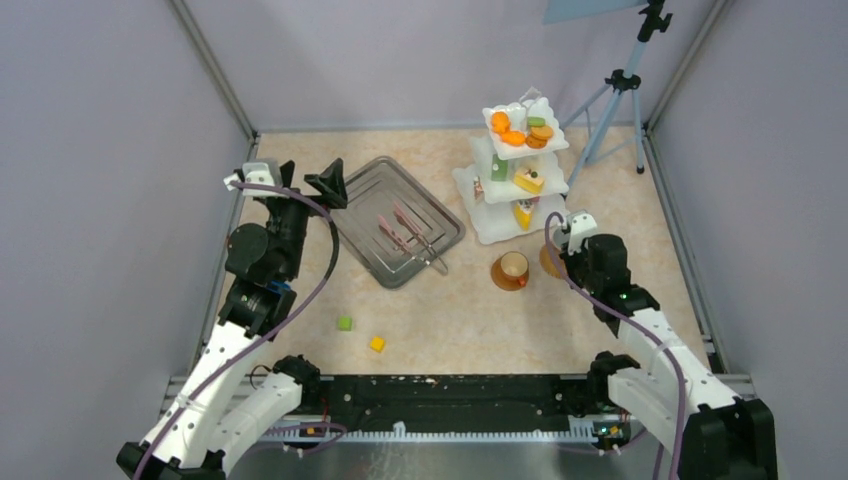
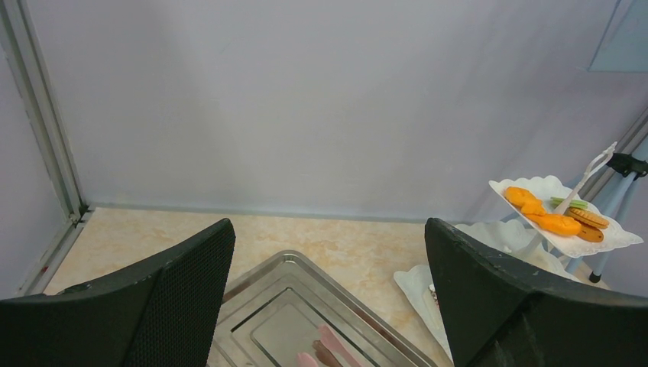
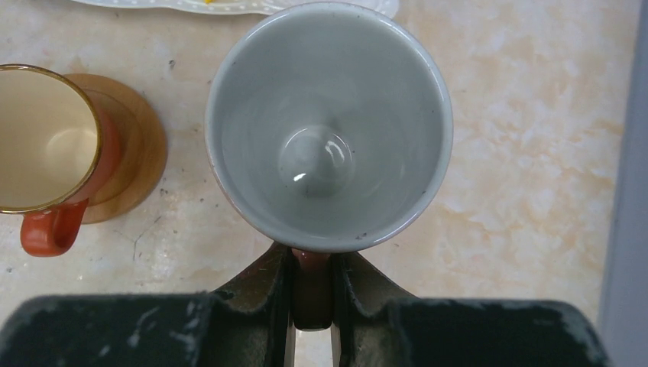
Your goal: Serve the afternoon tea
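The right pincer [image 3: 312,287] gripped the handle of a grey-lined cup [image 3: 328,122] beside the white stand [image 1: 487,225], right of the second cup [image 3: 46,138] on its mat [image 3: 145,153]; whether it touched the counter [image 3: 520,115] was unclear. The left pincer [image 2: 328,229] gaped wide by the steel tray [image 2: 306,306].

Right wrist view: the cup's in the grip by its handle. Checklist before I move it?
1. Right fingers shut on held cup's handle: ok.
2. Held cup empty: ok.
3. Other cup seated on its mat: ok.
4. What lies under held cup: cannot tell, hidden.
5. Left fingers open above tray, holding nothing: ok.
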Robot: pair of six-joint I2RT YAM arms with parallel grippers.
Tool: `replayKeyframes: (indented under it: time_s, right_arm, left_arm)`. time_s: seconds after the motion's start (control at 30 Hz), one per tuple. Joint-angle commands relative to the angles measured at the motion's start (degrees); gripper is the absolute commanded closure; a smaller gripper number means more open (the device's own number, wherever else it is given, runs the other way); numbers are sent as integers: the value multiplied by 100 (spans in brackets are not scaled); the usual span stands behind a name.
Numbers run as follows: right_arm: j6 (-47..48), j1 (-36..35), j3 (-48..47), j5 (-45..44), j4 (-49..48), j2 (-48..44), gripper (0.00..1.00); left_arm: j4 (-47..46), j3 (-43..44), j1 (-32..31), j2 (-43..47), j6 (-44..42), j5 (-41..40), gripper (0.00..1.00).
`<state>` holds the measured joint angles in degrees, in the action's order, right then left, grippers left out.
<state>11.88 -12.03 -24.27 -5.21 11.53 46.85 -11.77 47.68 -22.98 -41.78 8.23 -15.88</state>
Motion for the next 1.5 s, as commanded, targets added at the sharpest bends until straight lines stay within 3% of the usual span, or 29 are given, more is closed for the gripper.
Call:
replayKeyframes:
  time_s: [0.0, 0.7, 1.3, 1.47]
  right_arm:
    - [35, 53, -235, 542, -907, 501, 100]
    - [36, 491, 58, 495, -1690, 1169, 100]
    - [-165, 518, 36, 609, -1469, 1327, 100]
    - [-392, 518, -111, 249, -1195, 1206, 82]
  left_arm:
    - [-119, 127, -22, 93, -5, -11, 1]
    - [-133, 126, -30, 115, -19, -37, 1]
    - [-138, 114, -29, 142, -24, -54, 1]
    - [-139, 115, -31, 129, -23, -21, 1]
